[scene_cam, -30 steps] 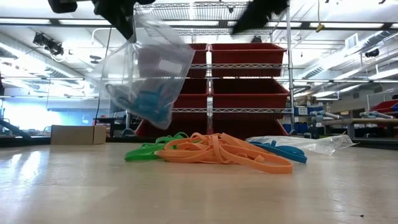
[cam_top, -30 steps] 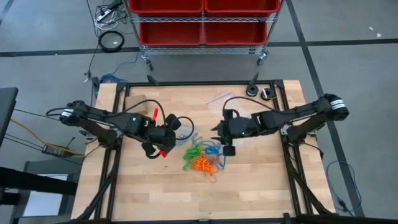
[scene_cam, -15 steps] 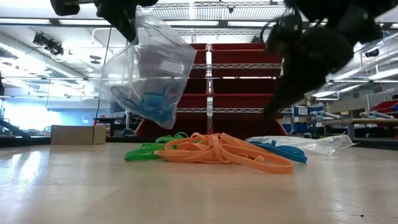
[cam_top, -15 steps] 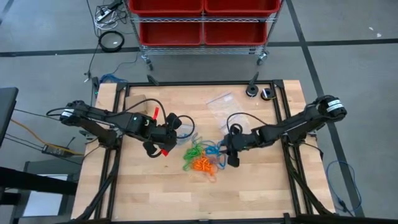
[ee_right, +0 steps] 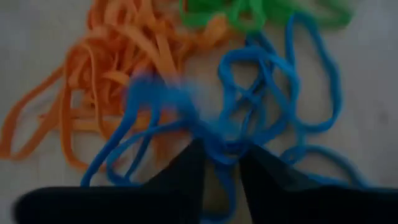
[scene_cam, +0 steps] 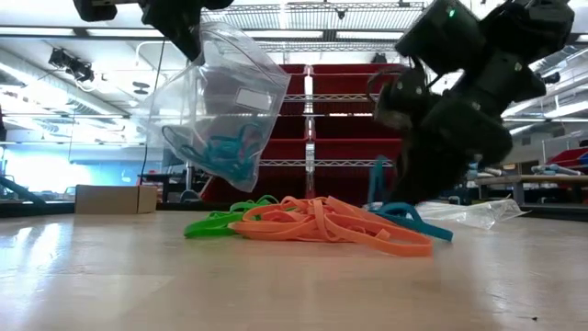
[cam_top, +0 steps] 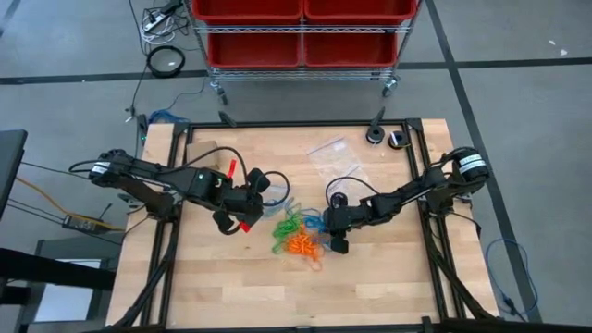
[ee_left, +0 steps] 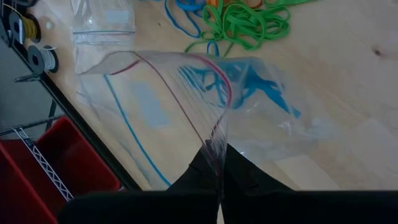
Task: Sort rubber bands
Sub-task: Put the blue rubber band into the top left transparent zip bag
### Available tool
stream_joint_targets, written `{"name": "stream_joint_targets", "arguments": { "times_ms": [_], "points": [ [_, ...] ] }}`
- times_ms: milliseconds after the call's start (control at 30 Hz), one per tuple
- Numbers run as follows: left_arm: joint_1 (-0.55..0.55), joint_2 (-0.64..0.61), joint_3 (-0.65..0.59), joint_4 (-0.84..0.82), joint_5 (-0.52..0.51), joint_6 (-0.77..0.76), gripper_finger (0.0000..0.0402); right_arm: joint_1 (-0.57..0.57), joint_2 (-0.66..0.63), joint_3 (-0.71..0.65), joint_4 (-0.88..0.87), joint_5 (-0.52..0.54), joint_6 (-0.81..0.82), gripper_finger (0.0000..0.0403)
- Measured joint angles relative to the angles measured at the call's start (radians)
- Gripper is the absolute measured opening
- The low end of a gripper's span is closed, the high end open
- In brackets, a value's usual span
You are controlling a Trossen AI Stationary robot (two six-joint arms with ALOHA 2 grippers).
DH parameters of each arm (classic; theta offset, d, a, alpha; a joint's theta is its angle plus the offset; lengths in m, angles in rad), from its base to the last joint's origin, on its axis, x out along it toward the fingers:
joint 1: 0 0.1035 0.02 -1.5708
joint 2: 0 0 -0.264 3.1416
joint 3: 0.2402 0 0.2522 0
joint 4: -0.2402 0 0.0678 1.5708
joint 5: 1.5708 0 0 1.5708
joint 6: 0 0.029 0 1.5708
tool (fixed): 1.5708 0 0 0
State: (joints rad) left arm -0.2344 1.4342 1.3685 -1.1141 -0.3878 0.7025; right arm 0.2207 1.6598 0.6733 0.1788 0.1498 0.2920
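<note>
Right wrist view: the blue rubber bands (ee_right: 261, 118) are seen tangled together on the surface (cam_top: 370, 277), overlapping the orange rubber bands (ee_right: 112, 93) on one side and touching the green rubber bands (ee_right: 261, 12) beyond. The right tool (ee_right: 221, 163) is closed to a narrow gap with blue strands pinched between its fingertips; several loops appear to be caught, not one. In the low view a blue loop (scene_cam: 377, 184) is seen lifted upright beside the right tool (scene_cam: 432, 175), while the rest of the pile lies flat. In the high view the pile (cam_top: 301, 236) sits near the middle of the surface, between the two arms. The left tool (ee_left: 219, 180) is clamped shut on the edge of a clear zip bag (ee_left: 186, 106), held above the surface, with some blue bands (scene_cam: 216, 152) already inside. A second clear bag (cam_top: 328, 157) lies farther back. Risks judged: if the arm is raised, orange strands knotted with the blue ones may be dragged along and end up in the wrong bag; a thin, stretchy strand may slip or snap out of the narrow grip; the bag mouth, held by one edge only, may sag shut, so that bands are dropped beside it.
</note>
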Motion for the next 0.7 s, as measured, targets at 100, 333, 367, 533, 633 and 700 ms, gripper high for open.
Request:
{"name": "stream_joint_targets", "arguments": {
  "times_ms": [100, 333, 367, 533, 633, 700],
  "points": [
    [0.000, 0.000, 0.000, 0.000, 0.000, 0.000, 0.0001, 0.000, -0.046, 0.001, -0.003, 0.035, -0.047, 0.0011],
    [0.000, 0.000, 0.000, 0.001, 0.000, 0.000, 0.0001, 0.008, -0.201, 0.001, -0.061, 0.092, -0.059, 0.0002],
    [0.000, 0.000, 0.000, 0.002, 0.001, -0.001, 0.0001, 0.008, -0.231, 0.001, -0.064, 0.102, -0.062, 0.0001],
    [0.000, 0.000, 0.000, 0.013, 0.017, 0.000, 0.0001, 0.001, -0.348, 0.064, -0.078, 0.163, -0.142, 0.0001],
    [0.000, 0.000, 0.000, 0.041, 0.020, 0.020, 0.0001, -0.032, -0.371, 0.155, -0.075, 0.180, -0.229, 0.0000],
    [0.000, 0.000, 0.000, 0.071, 0.024, 0.024, 0.0001, -0.060, -0.370, 0.223, -0.074, 0.180, -0.284, 0.0000]
  ]
}}
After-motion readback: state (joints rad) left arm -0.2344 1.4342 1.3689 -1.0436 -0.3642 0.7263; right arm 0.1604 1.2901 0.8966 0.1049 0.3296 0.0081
